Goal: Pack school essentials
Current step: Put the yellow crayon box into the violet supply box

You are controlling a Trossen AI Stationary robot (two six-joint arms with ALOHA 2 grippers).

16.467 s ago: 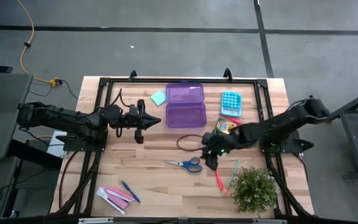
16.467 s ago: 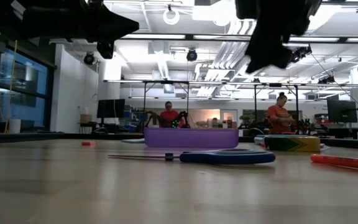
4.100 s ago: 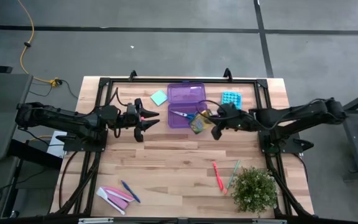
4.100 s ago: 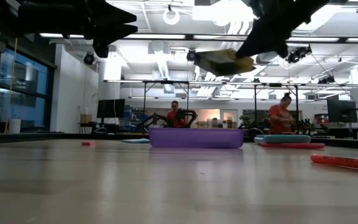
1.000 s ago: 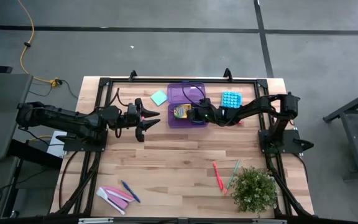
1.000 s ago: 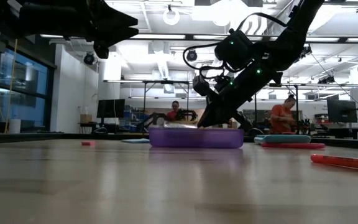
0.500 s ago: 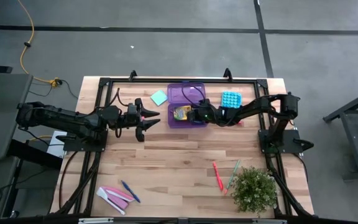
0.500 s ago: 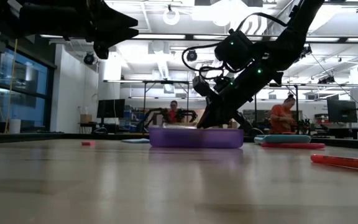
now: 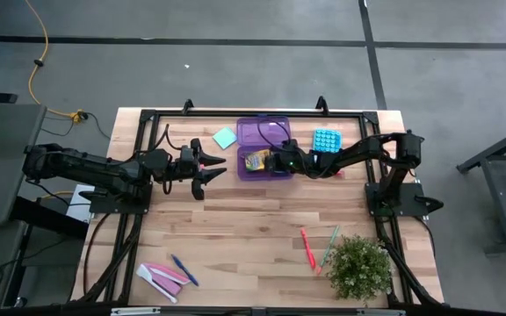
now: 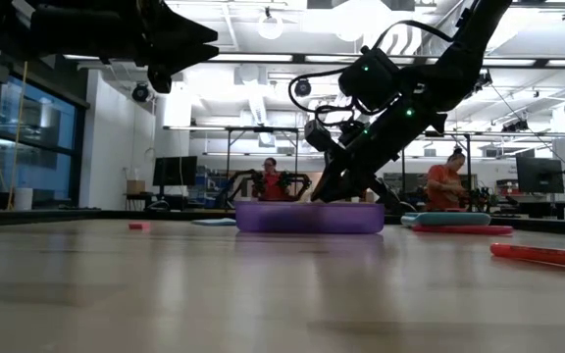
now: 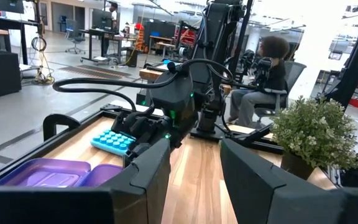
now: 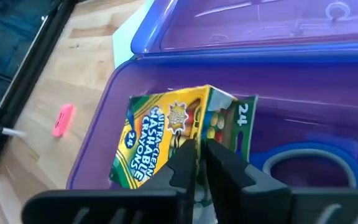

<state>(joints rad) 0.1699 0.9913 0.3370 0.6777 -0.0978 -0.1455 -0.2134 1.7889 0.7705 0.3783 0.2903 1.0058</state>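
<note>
A pencil case [image 9: 263, 149] lies open near the middle of the bench's [image 9: 235, 237] far edge. A crayon box [image 9: 255, 159] and scissors [image 12: 319, 163] lie inside its near half. A sticky-note pad [image 9: 225, 137] lies just left of the case, an eraser [image 12: 62, 119] nearby. A calculator-like pad [image 9: 325, 140] lies right of the case. Two pens [image 9: 308, 248] lie side by side toward the near right corner, a potted plant [image 9: 357, 267] to their right. Another pen [image 9: 183, 269] and flat pieces [image 9: 161, 276] lie by the near left corner.
</note>
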